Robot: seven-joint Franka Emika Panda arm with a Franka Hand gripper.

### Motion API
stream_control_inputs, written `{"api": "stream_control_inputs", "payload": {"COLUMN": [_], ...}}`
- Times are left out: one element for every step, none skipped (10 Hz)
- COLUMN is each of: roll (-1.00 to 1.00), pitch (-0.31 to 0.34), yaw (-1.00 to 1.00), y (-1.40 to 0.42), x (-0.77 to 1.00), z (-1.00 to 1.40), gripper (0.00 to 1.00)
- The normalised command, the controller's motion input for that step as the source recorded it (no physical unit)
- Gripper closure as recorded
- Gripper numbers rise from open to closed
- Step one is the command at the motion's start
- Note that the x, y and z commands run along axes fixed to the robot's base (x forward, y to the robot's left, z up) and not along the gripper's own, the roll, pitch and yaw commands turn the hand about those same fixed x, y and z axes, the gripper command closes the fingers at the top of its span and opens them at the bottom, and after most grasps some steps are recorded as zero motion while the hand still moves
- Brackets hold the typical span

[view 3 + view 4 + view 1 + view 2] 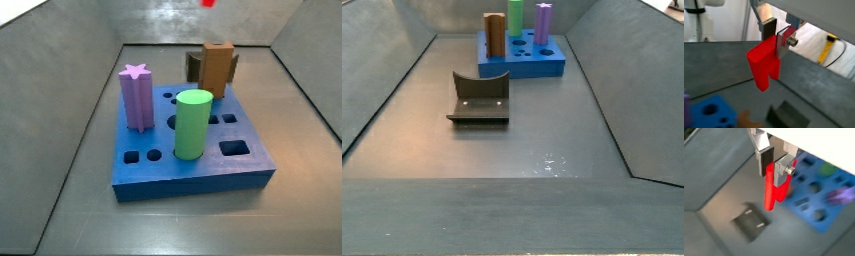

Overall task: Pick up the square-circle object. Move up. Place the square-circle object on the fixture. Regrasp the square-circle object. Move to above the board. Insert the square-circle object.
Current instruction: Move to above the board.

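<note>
In both wrist views my gripper (775, 37) (774, 168) is shut on the upper end of the square-circle object (763, 65) (771, 190), a bright red elongated peg that hangs down from the fingers high above the floor. Below it lies the fixture (751, 221) (787, 116), a dark L-shaped bracket also seen in a side view (477, 100). The blue board (821, 193) (711, 112) (187, 165) (523, 62) with its shaped holes lies off to one side of the peg. Only a red tip (207, 3) shows at the upper edge of a side view.
On the board stand a purple star-topped peg (135, 98) (544, 22), a green cylinder (193, 124) (516, 24) and a brown block (215, 66) (494, 34). Grey sloping walls (389, 90) enclose the floor. A yellow bar with a black cable (827, 47) is beyond the wall.
</note>
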Motion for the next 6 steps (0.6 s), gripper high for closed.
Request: {"api": "stream_control_inputs", "payload": {"roll": [-1.0, -1.0, -1.0, -1.0, -0.78, -0.5], "pitch": [-0.26, -0.273, -0.289, -0.286, -0.219, -0.15], "yaw": [-0.09, -0.09, -0.1, -0.1, -0.08, -0.04], "y": [-0.89, -0.7, -0.27, -0.17, -0.06, -0.03], "x": [-1.0, -0.86, -0.45, -0.33, -0.2, -0.13], "z": [0.11, 0.08, 0.04, 0.02, 0.01, 0.01], "gripper": [1.0, 1.0, 1.0, 1.0, 1.0, 1.0]}}
